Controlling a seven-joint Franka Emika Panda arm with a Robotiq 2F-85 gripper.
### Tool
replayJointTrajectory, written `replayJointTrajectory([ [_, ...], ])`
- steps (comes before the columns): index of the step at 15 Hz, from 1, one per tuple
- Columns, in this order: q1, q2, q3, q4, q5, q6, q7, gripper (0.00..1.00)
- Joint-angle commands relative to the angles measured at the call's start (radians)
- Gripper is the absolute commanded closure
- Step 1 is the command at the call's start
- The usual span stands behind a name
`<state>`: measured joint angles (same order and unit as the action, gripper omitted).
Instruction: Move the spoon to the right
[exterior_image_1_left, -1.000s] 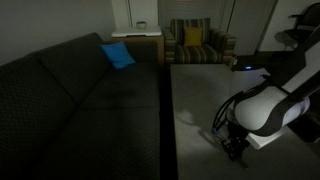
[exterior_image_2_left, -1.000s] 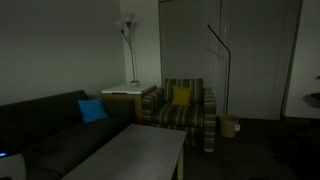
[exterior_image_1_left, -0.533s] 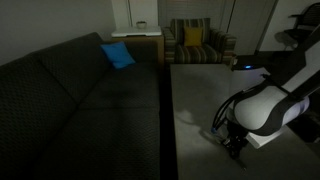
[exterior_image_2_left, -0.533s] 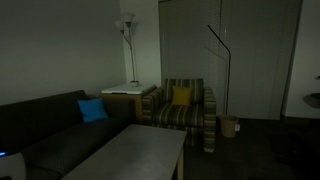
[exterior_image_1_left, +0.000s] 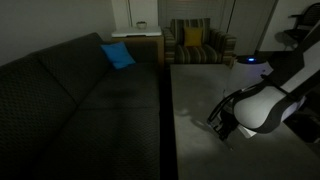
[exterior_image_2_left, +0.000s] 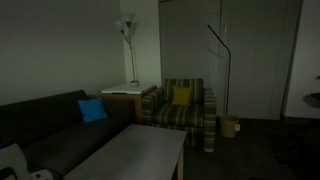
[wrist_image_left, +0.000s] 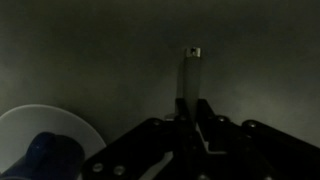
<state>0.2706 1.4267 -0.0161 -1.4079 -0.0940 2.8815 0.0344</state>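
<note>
The spoon (wrist_image_left: 188, 75) is being shown in the wrist view as a thin pale handle running straight out from between the fingers of the gripper (wrist_image_left: 190, 112). Its far end is lying over bare tabletop (wrist_image_left: 90, 50), and its other end is being hidden under the gripper. The jaws are being pressed close on the handle, so the spoon is being judged as pinched, though in the dim light it cannot be told whether it is being carried clear of the surface. A white saucer (wrist_image_left: 30, 120) bearing a dark round item (wrist_image_left: 55, 155) is being shown just beside the gripper. In an exterior view the arm (exterior_image_1_left: 265, 108) is being held bent low over the tabletop. On the way to the right, the slender handle is being judged liable to pivot or slip in so narrow a pinch. Its free end could be dragged if it is being carried too low, and the saucer could be knocked by a wide sweep.
</note>
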Motion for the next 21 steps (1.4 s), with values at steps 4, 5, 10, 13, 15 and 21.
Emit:
replayJointTrajectory([
  [4, 0.007, -0.002, -0.022, -0.007, -0.003, 0.126, 0.005, 0.96],
  [5, 0.003, -0.011, -0.019, -0.024, -0.005, 0.138, 0.000, 0.96],
  [10, -0.020, -0.051, -0.014, -0.128, 0.001, 0.227, 0.000, 0.96],
  [13, 0.004, -0.064, -0.051, -0.176, 0.017, 0.229, 0.020, 0.96],
  [15, -0.023, -0.069, -0.031, -0.204, 0.007, 0.223, -0.003, 0.96],
  [21, -0.079, -0.121, -0.015, -0.317, 0.013, 0.226, -0.010, 0.96],
])
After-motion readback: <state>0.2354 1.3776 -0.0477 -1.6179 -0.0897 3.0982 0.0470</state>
